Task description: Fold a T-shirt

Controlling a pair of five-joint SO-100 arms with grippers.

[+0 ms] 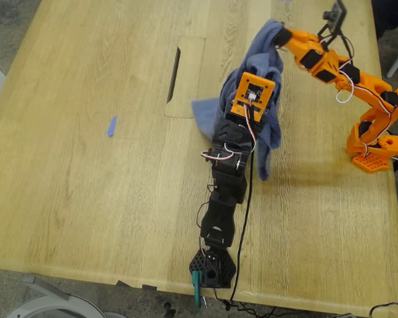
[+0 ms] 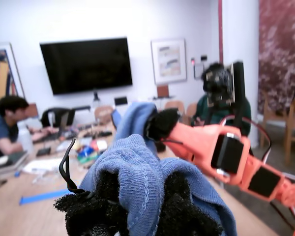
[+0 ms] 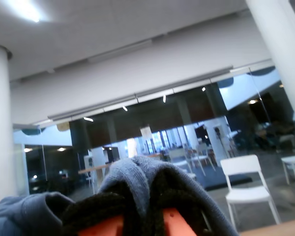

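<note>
The T-shirt (image 1: 265, 79) hangs bunched above the wooden worktop (image 1: 86, 185), pinched in my first tool (image 2: 137, 216) and my second tool (image 3: 137, 216); meeting-room chairs behind.

We count: one T-shirt (image 1: 265, 73), two arms, one blue tape scrap (image 1: 111, 126), one desk (image 1: 86, 199).

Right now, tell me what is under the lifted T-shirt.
The T-shirt hangs bunched from my first gripper and my second gripper, both shut on it. Below it I see bare wooden table and my black arm. Whatever lies directly behind the hanging cloth is covered.
</note>
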